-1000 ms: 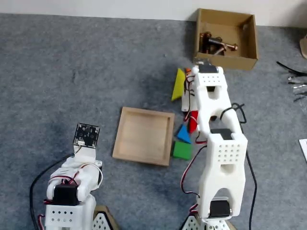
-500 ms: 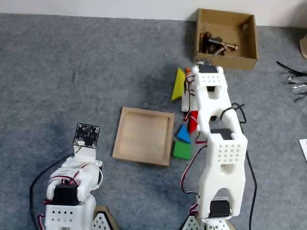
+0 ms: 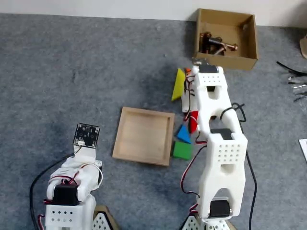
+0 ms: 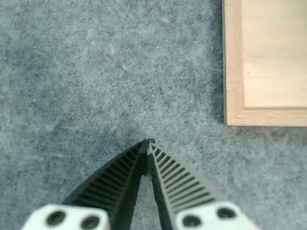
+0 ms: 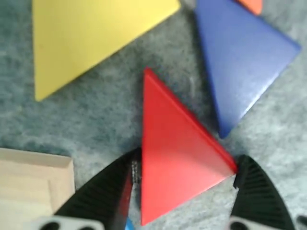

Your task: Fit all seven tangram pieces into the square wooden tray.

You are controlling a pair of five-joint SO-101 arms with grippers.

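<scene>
The square wooden tray lies bare on the grey carpet. To its right are a yellow triangle, a red triangle, a small blue triangle and a green square. In the right wrist view my right gripper is shut on the red triangle, a finger touching each side as it lies on the carpet. Beyond it lie the yellow triangle and a large blue triangle. My left gripper is shut over carpet, just short of the tray's corner.
A cardboard box holding metal parts stands at the back right. An orange piece lies past the large blue triangle. Cables trail at the right edge. The carpet left of the tray is open.
</scene>
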